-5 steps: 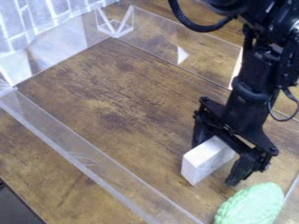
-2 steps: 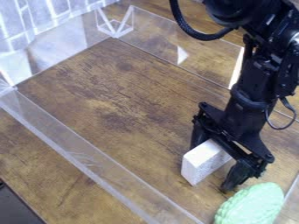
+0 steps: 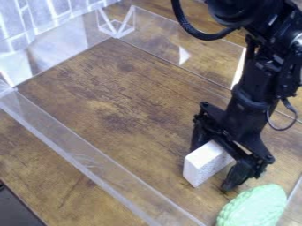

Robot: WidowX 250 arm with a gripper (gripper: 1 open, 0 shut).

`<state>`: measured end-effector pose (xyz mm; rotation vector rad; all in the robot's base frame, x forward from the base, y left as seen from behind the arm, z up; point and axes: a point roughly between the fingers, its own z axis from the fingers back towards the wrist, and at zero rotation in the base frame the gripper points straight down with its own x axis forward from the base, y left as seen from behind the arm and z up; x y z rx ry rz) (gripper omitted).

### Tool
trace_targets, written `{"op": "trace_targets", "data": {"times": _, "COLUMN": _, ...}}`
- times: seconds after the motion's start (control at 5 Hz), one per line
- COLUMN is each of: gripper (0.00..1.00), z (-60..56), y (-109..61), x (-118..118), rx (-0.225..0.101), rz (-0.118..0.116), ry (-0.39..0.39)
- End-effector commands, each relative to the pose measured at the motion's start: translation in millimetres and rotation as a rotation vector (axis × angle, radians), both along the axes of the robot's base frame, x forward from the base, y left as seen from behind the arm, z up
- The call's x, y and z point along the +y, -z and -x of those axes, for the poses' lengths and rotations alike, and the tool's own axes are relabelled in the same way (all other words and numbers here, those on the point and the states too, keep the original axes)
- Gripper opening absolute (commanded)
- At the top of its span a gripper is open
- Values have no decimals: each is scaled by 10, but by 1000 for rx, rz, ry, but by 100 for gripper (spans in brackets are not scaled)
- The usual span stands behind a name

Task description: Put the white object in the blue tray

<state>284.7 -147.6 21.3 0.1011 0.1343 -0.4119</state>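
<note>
The white object [image 3: 207,164] is a small plain brick lying on the wooden tabletop at lower right. My black gripper [image 3: 221,160] points straight down over it, open, with one finger [image 3: 202,134] behind the block's far end and the other finger [image 3: 242,176] at its right side near the table. The block sits between the fingers, still resting on the wood. The blue tray is out of view.
A bumpy light-green oval object [image 3: 256,207] lies just right of the block at the bottom edge. Clear plastic walls [image 3: 71,141] fence the wooden table [image 3: 118,97] on the left and back. A tiled wall stands at upper left.
</note>
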Motion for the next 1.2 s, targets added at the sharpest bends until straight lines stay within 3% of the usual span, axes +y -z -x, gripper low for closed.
{"op": "trace_targets", "data": {"times": 0.0, "gripper": 100, "z": -136, "y": -130, "x": 43, "rx": -49, "rz": 16, "ry": -18}}
{"op": "trace_targets", "data": {"times": 0.2, "gripper": 100, "z": -157, "y": -108, "x": 71, "rx": -46, "rz": 8, "ry": -20}}
{"op": "trace_targets", "data": {"times": 1.0, "gripper": 100, "z": -101, "y": -34, "x": 184, "rx": 21, "rz": -22, "ry": 108}}
